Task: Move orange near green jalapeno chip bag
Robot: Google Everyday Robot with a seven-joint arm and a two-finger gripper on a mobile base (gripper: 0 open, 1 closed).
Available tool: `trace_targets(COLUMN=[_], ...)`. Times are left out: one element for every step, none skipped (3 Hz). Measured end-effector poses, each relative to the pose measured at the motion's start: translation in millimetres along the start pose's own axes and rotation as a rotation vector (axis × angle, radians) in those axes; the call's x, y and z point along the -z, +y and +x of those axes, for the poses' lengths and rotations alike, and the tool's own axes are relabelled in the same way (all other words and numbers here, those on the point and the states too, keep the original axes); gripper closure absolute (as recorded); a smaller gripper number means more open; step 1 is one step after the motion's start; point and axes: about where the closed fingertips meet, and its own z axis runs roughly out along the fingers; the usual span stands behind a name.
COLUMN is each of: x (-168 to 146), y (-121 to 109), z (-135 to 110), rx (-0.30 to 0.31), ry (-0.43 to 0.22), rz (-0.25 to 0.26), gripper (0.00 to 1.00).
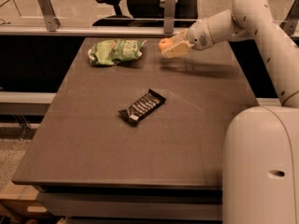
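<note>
The green jalapeno chip bag [115,51] lies wrinkled on the table's far left part. My gripper [167,47] hangs above the far middle of the table, to the right of the bag, and is shut on the orange [164,44]. The orange peeks out at the gripper's left tip, held a little above the table surface. A gap of table separates the orange from the bag's right end.
A long black candy bar wrapper [142,107] lies near the table's [93,143] middle. My arm [243,17] reaches in from the right and my white base [261,167] fills the lower right. A glass partition with metal posts [46,8] and office chairs stand behind the table.
</note>
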Motion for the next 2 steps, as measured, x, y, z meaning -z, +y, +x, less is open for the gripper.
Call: trace_targets(x=[-17.9,-24.6], y=[-0.4,-1.8], z=[1.2,6.2], rx=[-0.002,-0.014], ry=[0.004,0.003], rz=[-0.036,-0.047], gripper=[1.0,1.0])
